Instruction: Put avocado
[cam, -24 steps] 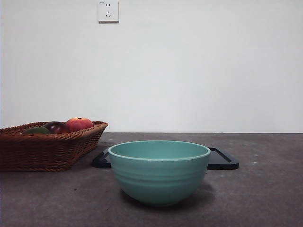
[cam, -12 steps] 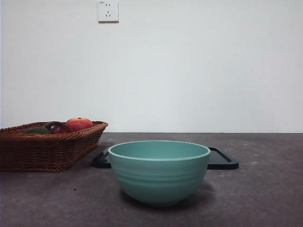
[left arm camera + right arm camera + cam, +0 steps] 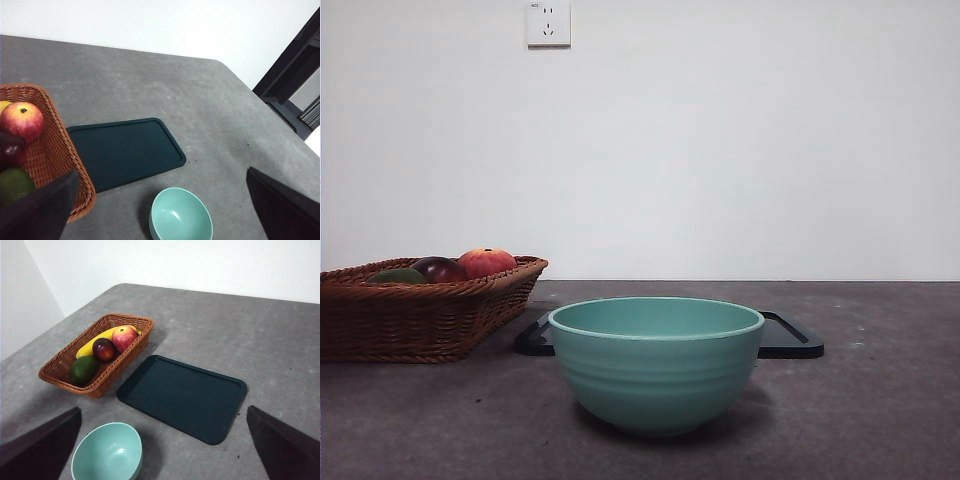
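Nothing has moved across the front views over the last second: the basket, the bowl and the tray sit just as they did, and no arm shows there.

The gray table (image 3: 280, 340) carries everything. Taking the woven brown basket (image 3: 65, 371) as the landmark, the dark tray (image 3: 182, 397) lies flat on the table just beside the basket's long side, apart from it. The teal bowl (image 3: 106, 452) stands upright on the table near the basket's end where the avocado lies, and near one corner of the tray, touching neither.

Inside the basket, a yellow banana (image 3: 92, 343) runs along the wall farthest from the tray. The avocado (image 3: 83, 369), dull dark green, rests at the basket's end nearest the bowl. Next to it, toward the middle of the basket, sits a dark maroon fruit (image 3: 104, 349), and beyond that a red-orange apple (image 3: 125, 337) touching it.

Both arms hang high above the table, well apart from the basket. The left gripper (image 3: 165, 207) has its jaws spread wide, with nothing between them; the bowl shows far below the gap. The right gripper (image 3: 165, 447) also has its jaws wide apart and bare.
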Available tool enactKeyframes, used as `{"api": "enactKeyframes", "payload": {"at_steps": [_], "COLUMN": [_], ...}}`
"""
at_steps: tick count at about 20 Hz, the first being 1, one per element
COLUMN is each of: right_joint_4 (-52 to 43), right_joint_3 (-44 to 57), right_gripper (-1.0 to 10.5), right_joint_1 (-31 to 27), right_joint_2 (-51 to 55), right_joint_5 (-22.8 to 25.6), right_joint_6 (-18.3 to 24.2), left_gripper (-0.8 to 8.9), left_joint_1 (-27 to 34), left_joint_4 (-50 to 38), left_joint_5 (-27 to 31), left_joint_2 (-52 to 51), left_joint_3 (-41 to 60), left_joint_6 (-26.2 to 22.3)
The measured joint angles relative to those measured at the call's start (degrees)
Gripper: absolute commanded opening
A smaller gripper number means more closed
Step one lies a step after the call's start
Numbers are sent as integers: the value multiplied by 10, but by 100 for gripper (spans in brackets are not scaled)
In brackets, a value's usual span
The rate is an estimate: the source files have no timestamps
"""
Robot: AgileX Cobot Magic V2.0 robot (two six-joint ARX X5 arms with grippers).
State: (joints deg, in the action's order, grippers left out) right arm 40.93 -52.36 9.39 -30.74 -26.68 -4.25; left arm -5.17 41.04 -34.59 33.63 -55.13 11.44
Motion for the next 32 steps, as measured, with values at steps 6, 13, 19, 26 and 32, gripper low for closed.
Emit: {"api": "enactKeyframes", "payload": {"at_steps": [6,13,19,26,32], "right_joint_4": [0,0,0,0,0], "right_joint_3": [0,0,0,0,0], "right_gripper": [595,595,595,595,595], "right_joint_1": [0,0,0,0,0], "right_joint_2": [0,0,0,0,0], "right_joint_5": [-2,-2,-2,-2,-2], "right_joint_6": [0,-5,-5,-5,-15], "left_gripper": [562,562,562,562,562], "left_joint_1": [0,0,0,-3,-15], "left_joint_4": [9,81,149,173,101], "left_joint_5": [0,43,129,168,213], "left_joint_2": [1,67,209,429,582], "left_joint_3": [0,-34,-90,-153,-154], "left_joint_6": [0,-8,-19,-36,-43]}}
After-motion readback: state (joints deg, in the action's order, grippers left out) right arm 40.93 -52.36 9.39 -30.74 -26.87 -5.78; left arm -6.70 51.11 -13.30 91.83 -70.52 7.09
